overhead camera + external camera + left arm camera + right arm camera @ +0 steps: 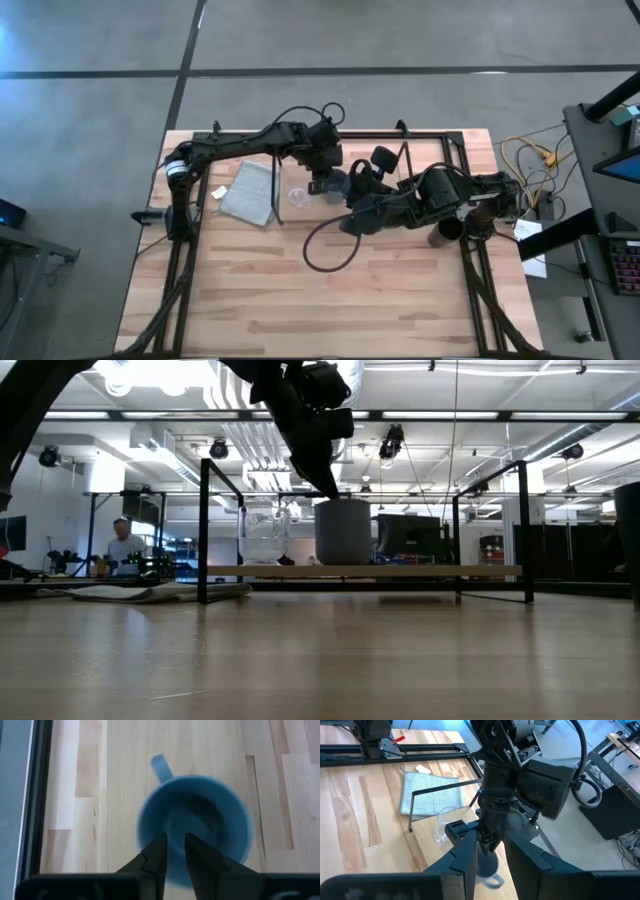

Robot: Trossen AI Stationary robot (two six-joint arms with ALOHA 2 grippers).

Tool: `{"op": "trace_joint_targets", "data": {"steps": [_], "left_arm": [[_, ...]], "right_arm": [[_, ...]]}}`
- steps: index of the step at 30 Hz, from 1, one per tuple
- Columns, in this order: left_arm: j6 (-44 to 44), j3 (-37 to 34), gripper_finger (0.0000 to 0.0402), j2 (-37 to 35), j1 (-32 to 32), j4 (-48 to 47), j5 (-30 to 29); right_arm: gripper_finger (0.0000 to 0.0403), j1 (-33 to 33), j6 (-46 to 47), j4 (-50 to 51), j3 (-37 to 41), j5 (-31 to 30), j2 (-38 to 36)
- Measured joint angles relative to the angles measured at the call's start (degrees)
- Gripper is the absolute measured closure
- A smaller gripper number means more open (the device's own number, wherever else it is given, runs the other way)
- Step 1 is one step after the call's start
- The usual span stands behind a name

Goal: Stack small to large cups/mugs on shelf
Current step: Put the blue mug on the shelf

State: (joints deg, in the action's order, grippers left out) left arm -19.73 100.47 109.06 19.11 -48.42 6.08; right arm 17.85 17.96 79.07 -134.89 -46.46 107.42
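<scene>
Shelf [300, 178]: blue mug beside clear cup [297, 194]

Glare is thrown by ceiling lamps [150, 372] in the low view; the mug [195, 822] is blurred in the left wrist view.

One clear cup [297, 194], one blue mug [195, 825], one dark cup [446, 230], one shelf [400, 571], one cloth [249, 191], two arms.
</scene>
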Motion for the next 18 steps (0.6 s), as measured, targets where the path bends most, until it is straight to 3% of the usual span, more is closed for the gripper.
{"op": "trace_joint_targets", "data": {"steps": [7,18], "left_arm": [[0.03,0.11,0.0332,-0.17,0.0,-0.01,-2.13],[2.91,0.11,0.0331,-2.35,-0.68,-0.13,-2.18]], "right_arm": [[0.0309,-0.26,0.07,4.99,0.0,0.04,0.0],[0.0309,-0.35,10.53,10.71,0.02,0.01,0.0]]}}
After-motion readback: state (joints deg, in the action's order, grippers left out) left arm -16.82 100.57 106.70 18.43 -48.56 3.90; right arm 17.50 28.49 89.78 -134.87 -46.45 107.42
